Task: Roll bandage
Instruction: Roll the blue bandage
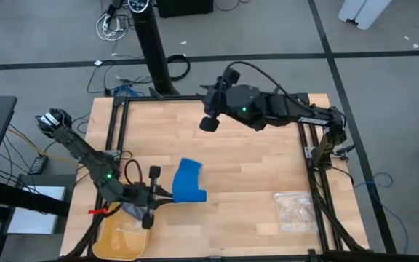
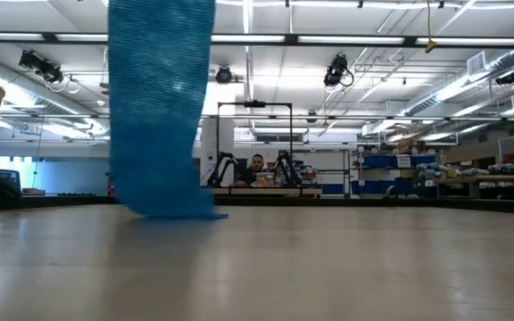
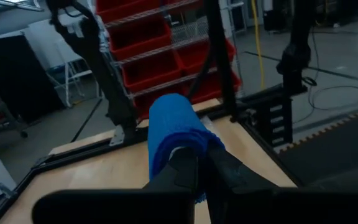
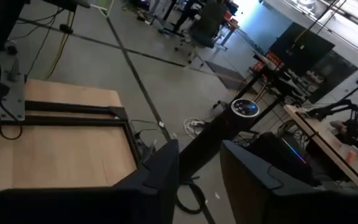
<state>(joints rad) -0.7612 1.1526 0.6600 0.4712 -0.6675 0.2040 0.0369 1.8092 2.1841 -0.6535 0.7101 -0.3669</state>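
- The wooden table fills the middle of the high view, ringed by a black frame along its edges.
- The right arm reaches in from the table's right edge and ends near the middle of the far edge. The right gripper is up off the wood, pointing out past the far edge at the floor and a black post, with its two fingers apart and nothing between them.
- The left arm comes in from the left edge and is raised well above the near-left part of the table. The left gripper has its fingers pressed together, clamped on the upper end of the bandage.
- The bandage, a bright blue fabric band, sits left of centre toward the near edge. In the low view it hangs as a broad vertical strip whose bottom end touches the wood. In the left wrist view it curves up and over just ahead of the fingers.
- A tan tray lies at the near-left corner, partly under the left arm.
- A clear plastic bag lies flat near the near-right corner, well apart from both grippers.
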